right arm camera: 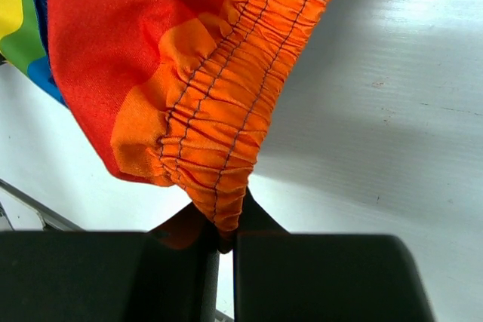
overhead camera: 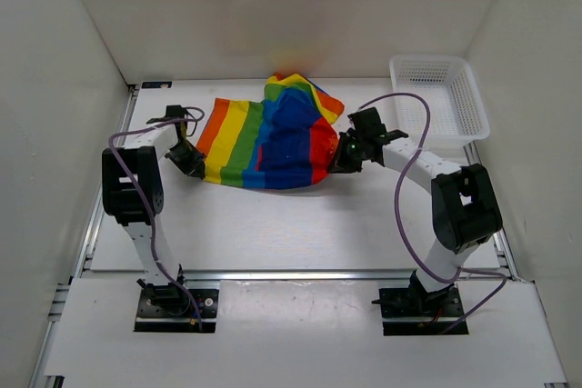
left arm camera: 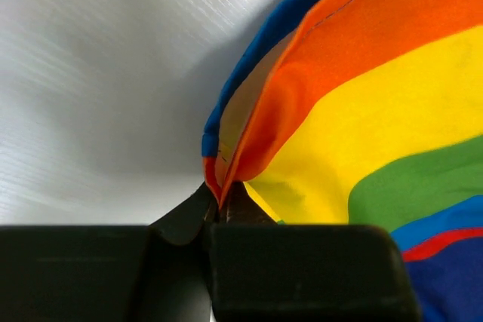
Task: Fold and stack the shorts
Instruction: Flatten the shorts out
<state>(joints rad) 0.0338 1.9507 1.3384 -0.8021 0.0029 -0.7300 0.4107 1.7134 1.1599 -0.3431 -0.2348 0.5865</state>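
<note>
Black base plates [overhead camera: 173,308] fix both arms to the near edge of the white table [overhead camera: 291,224], and purple cables [overhead camera: 405,215] loop up along each arm. Further in, the left gripper [overhead camera: 191,159] is clenched on the left edge of the shorts [overhead camera: 273,138]. Its wrist camera shows the two fingers pressed together on a thin fold where the orange stripe meets a blue hem. The right gripper [overhead camera: 344,156] is likewise pinched closed on the garment's right side, its fingers nipping the gathered orange elastic waistband [right arm camera: 219,126] beside a red panel. The shorts stretch between the two grippers at mid-table, with stripes of orange, yellow, green, blue and red running left to right. Their far part is bunched into a crumpled hump. The cloth does not rest fully on the table: the right gripper holds its edge up. Beyond, in the far right corner, a white plastic mesh basket [overhead camera: 441,97] stands apart from the shorts.
</note>
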